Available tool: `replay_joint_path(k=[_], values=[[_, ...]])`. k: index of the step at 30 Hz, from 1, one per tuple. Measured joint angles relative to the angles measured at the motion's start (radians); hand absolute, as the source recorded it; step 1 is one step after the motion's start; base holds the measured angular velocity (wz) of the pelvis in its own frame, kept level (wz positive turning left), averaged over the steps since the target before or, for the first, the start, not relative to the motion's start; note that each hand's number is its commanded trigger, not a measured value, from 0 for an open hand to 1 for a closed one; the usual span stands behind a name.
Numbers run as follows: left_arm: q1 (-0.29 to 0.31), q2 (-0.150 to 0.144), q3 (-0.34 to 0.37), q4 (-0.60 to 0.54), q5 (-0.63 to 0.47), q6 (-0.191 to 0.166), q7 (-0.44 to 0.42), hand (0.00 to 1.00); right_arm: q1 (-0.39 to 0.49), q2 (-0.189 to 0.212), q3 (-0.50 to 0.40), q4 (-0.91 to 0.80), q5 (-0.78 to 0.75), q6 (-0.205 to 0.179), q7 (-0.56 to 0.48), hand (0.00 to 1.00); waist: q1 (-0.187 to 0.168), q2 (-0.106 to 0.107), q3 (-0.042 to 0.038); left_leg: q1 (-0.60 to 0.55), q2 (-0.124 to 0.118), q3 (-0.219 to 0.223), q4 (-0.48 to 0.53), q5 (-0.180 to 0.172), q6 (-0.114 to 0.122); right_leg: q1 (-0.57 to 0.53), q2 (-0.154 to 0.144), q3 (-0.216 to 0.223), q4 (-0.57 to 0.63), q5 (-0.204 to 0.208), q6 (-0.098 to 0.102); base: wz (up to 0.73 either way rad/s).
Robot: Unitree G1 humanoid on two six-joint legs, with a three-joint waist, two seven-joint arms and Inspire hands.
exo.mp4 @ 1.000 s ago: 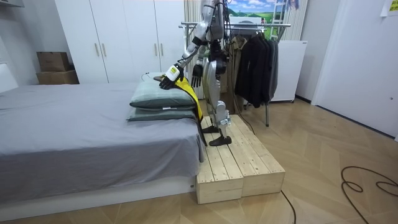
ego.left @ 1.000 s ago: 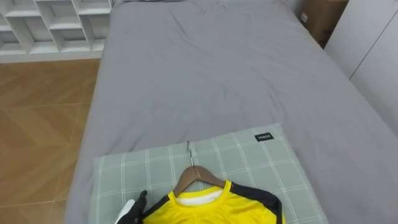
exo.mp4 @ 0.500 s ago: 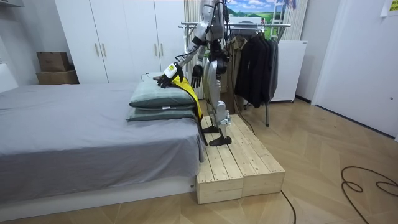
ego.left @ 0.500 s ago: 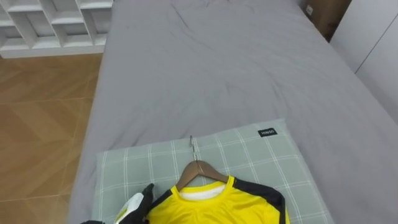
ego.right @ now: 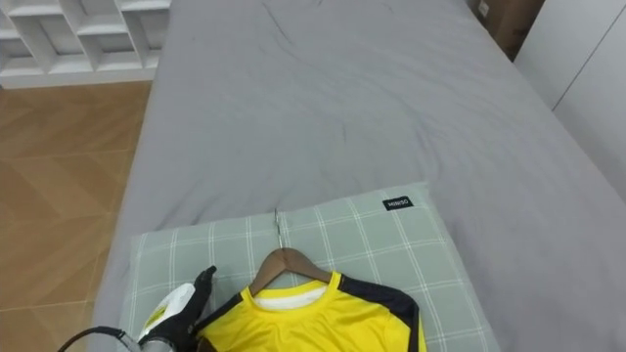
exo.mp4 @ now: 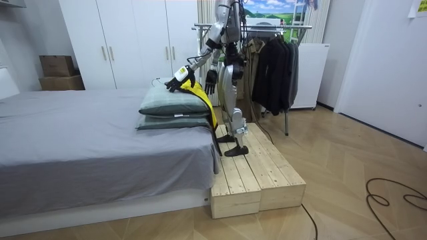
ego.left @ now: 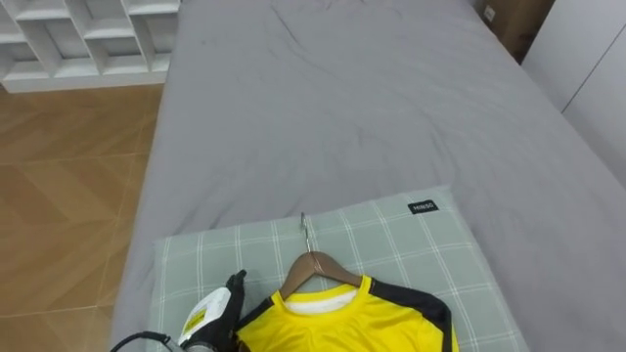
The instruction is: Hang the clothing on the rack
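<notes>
On the pillow, left hand higher at yellow shirt, fingers open

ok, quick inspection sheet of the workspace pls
surface: grey bed, checked pillow at its near end.
job's things: yellow shirt on a wooden hanger, lying on the pillow, hook towards the bed.
clutter: nothing seen.
hands: left hand at the shirt's shoulder, open; right hand hangs by the robot's side.
cables: dark cable looped on the floor, away from the bed.
surroundings: robot stands on a wooden platform at the bed's end; clothes rack with dark garments behind it; white wardrobes, open shelving.
</notes>
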Motion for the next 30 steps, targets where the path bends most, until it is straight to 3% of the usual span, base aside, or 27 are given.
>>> replay_joint_path(k=[5, 30], values=[[0.001, 0.002, 0.001, 0.023, 0.042, 0.001, 0.026, 0.0, 0.001, 0.001, 0.002, 0.001, 0.0, 0.0, 0.0, 0.0, -0.002, -0.001, 0.0003, 0.001, 0.0, 0.001, -0.001, 0.0, 0.0, 0.0, 0.001, 0.002, 0.0, 0.0, 0.0, 0.0], [0.007, -0.007, -0.003, 0.053, 0.041, 0.011, 0.013, 0.0, -0.002, -0.001, -0.002, 0.005, -0.002, -0.001, 0.012, 0.0, -0.015, 0.0, 0.0018, 0.003, -0.001, -0.003, 0.0, 0.0, 0.0, 0.002, -0.001, -0.005, 0.0, 0.0, 0.0, 0.0]])
